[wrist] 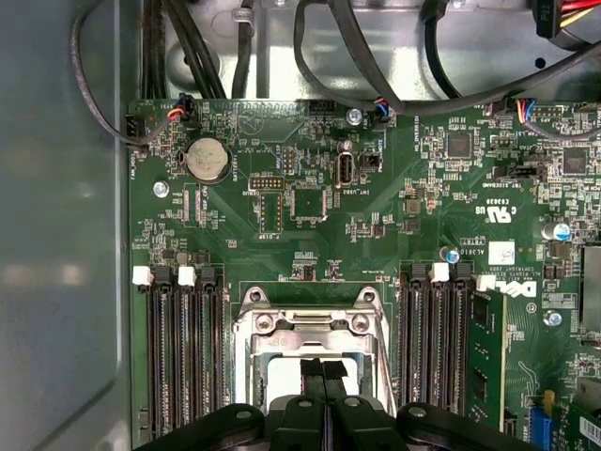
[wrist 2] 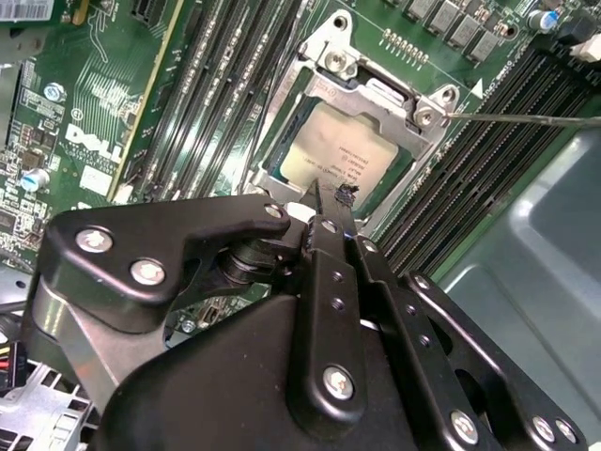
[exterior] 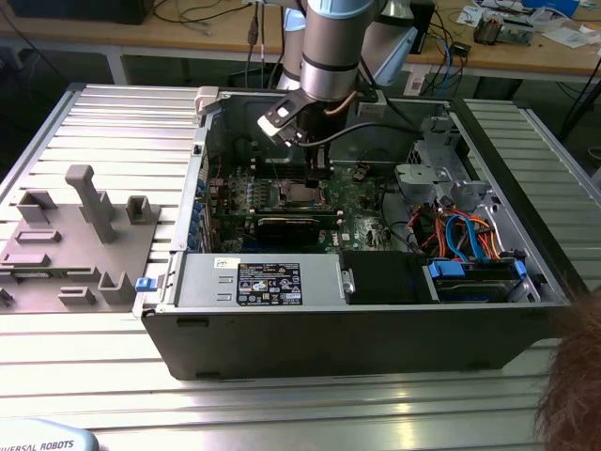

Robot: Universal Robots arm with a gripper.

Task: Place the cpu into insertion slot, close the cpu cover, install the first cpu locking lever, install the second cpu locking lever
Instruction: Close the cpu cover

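The cpu (wrist 2: pixel 338 155), a dull silver square, lies flat in the insertion slot (exterior: pixel 299 194) on the green motherboard (wrist: pixel 282 207). The silvery cpu cover (wrist: pixel 310 343) lies down around it, and the chip shows through its window. My gripper (wrist 2: pixel 331 195) is shut with nothing between its fingers. Its tips are just above the chip's edge, and I cannot tell whether they touch it. In the first wrist view the gripper (wrist: pixel 323 366) stands over the cover's window. A thin metal locking lever (wrist 2: pixel 526 119) sticks out from the socket's corner across the memory slots. In the exterior view the gripper (exterior: pixel 308 174) reaches down into the open case.
Long black memory slots (wrist: pixel 178 357) flank the socket on both sides. Cables (wrist: pixel 376 56) run along the board's edge. A drive cage (exterior: pixel 432 169) and blue cables (exterior: pixel 460 235) fill the case at the exterior view's right. A grey fixture tray (exterior: pixel 75 244) lies outside at the left, and a person's hair (exterior: pixel 573 376) shows at the lower right.
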